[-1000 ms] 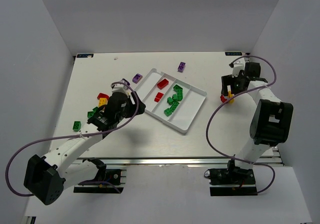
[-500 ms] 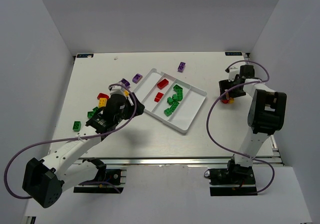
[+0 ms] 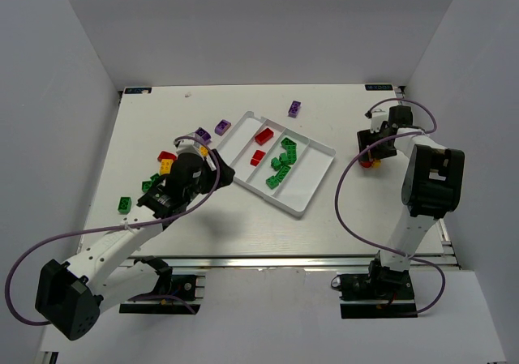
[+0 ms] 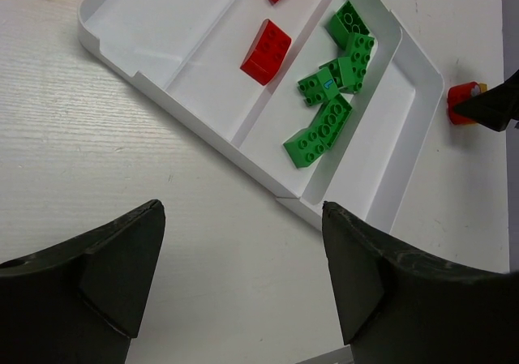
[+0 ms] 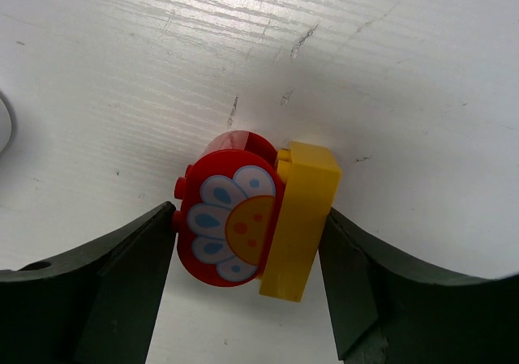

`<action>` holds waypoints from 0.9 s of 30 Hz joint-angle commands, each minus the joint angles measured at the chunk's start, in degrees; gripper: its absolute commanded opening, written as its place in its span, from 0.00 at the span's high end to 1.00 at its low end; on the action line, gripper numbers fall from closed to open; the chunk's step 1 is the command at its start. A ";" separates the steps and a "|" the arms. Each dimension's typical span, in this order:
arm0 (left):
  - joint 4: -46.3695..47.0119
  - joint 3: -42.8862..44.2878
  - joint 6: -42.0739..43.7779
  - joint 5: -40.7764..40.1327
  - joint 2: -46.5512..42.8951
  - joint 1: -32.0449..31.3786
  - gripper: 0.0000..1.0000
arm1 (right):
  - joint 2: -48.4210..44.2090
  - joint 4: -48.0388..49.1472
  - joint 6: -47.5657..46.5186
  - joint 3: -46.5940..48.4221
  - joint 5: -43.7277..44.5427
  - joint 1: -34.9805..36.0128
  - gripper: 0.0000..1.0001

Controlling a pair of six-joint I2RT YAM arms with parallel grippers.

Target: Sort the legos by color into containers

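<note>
The right pincer (image 5: 247,220) is bracketing two pieces at once in the middle of its wrist view. One finger is lying against the left side of a rounded red flower brick (image 5: 227,222) and the other against the right face of a yellow brick (image 5: 302,218). The two are standing pressed together on the table (image 3: 243,234). The pads are sitting right at the plastic, but I cannot tell whether they are squeezing yet. In the overhead view this pair is lying just to the right of the tray, a short way from it.

The left pincer (image 4: 242,218) is hanging released with nothing between its fingers, looking down at the tray's near corner. Inside the tray, two red bricks (image 4: 266,50) are sharing one channel and a cluster of green bricks (image 4: 332,96) is filling the next. Loose pieces are waiting at the overhead view's left and upper centre: purple bricks (image 3: 222,126), a red one (image 3: 167,156) and green ones (image 3: 125,203).

These bricks are looking light, rigid and glossy, so they are likely to skid or pop out sideways under an off-centre pinch. The flat side walls are probably giving the best hold. The red piece's curved flank is offering less purchase than the yellow's straight face. Because the two colours belong in different channels, a hold spanning both is probably lifting them together. Whether they are clipped to each other or only touching is not showing.
</note>
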 commanded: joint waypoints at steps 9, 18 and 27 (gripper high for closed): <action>6.00 3.18 -2.99 6.52 0.03 1.04 0.08 | -6.99 -2.82 -7.18 -0.21 -14.26 -0.51 0.83; 15.85 4.58 -3.97 21.91 5.21 1.66 0.08 | -26.05 -7.57 -24.51 -7.31 -40.49 6.50 0.88; 24.90 4.49 -5.28 33.60 10.13 1.66 0.04 | -34.25 -0.72 -20.22 -12.26 -36.11 24.42 0.87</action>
